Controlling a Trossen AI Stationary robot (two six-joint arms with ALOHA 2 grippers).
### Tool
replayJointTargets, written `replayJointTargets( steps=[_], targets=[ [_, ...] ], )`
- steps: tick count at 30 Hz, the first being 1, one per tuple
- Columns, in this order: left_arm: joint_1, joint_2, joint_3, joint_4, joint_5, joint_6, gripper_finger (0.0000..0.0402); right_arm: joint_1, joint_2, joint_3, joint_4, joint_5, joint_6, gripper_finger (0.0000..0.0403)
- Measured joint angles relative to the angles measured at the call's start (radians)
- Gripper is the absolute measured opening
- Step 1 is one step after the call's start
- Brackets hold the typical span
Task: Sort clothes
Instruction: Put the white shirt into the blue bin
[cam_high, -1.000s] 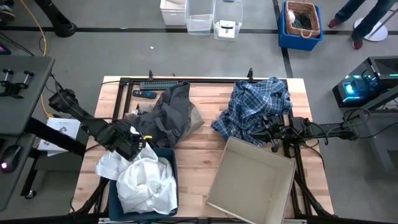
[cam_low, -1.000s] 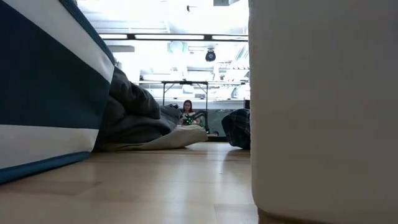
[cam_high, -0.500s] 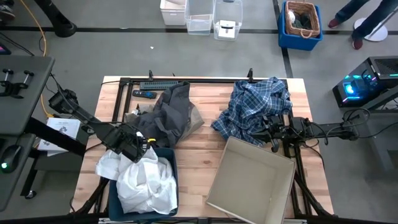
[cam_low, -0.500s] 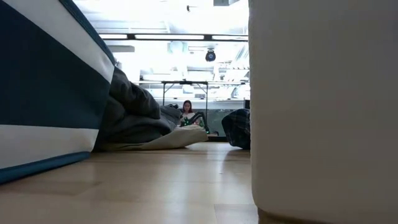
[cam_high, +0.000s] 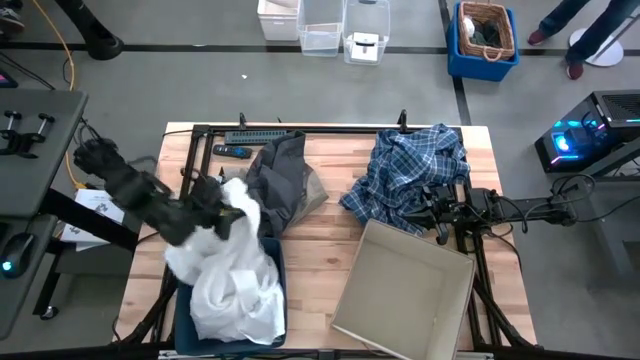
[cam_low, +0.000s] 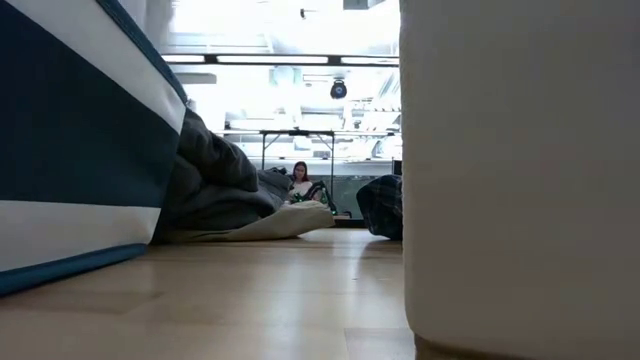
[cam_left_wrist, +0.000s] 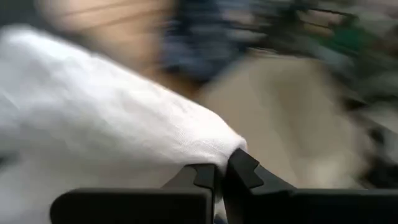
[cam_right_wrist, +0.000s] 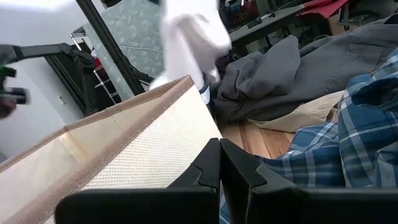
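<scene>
My left gripper (cam_high: 226, 208) is shut on the white shirt (cam_high: 236, 262) above the far end of the dark blue bin (cam_high: 182, 310). The shirt's lower part lies piled in the bin. A dark grey garment (cam_high: 276, 180) lies on the table beyond the bin, on top of a tan garment (cam_high: 316, 190). The blue-and-white plaid shirt (cam_high: 410, 168) lies crumpled at the far right. My right gripper (cam_right_wrist: 219, 163) is shut with nothing between its fingers, low at the plaid shirt's near edge (cam_right_wrist: 336, 146). My left gripper pinches a bunched fold of the white shirt (cam_left_wrist: 214, 152) between its two fingers (cam_left_wrist: 244, 169). The held part is lifted clear of the bin. The cloth hangs from the gripper's fingertips down to the pile (cam_high: 240, 295) in the bin.
A tan fabric box (cam_high: 402, 290) stands open on the table's near right, next to my right gripper. A dark tool (cam_high: 232, 152) lies by the far left edge. Bare wood (cam_high: 315, 250) lies between bin and box. Bins (cam_high: 484, 35) stand on the floor beyond.
My left gripper has shut on the white shirt at the bin's far end, then risen and moved toward the table's far edge. The shirt's upper part has been lifted with it, while its lower part has stayed in the bin.
</scene>
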Motion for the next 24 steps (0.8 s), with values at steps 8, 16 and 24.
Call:
replayJointTargets(
  steps=[8, 16, 24],
  targets=[
    [-0.181, 0.037, 0.098, 0.569, 0.395, 0.369, 0.0001, 0.000, 0.000, 0.000, 0.000, 0.000, 0.000, 0.0000],
    [-0.379, 0.127, 0.093, 0.015, 0.374, -0.199, 0.0000, 0.000, 0.000, 0.000, 0.000, 0.000, 0.000, 0.0000],
    [-0.487, 0.231, 0.029, -0.341, 0.783, -0.561, 0.0000, 0.000, 0.000, 0.000, 0.000, 0.000, 0.000, 0.0000]
  ],
)
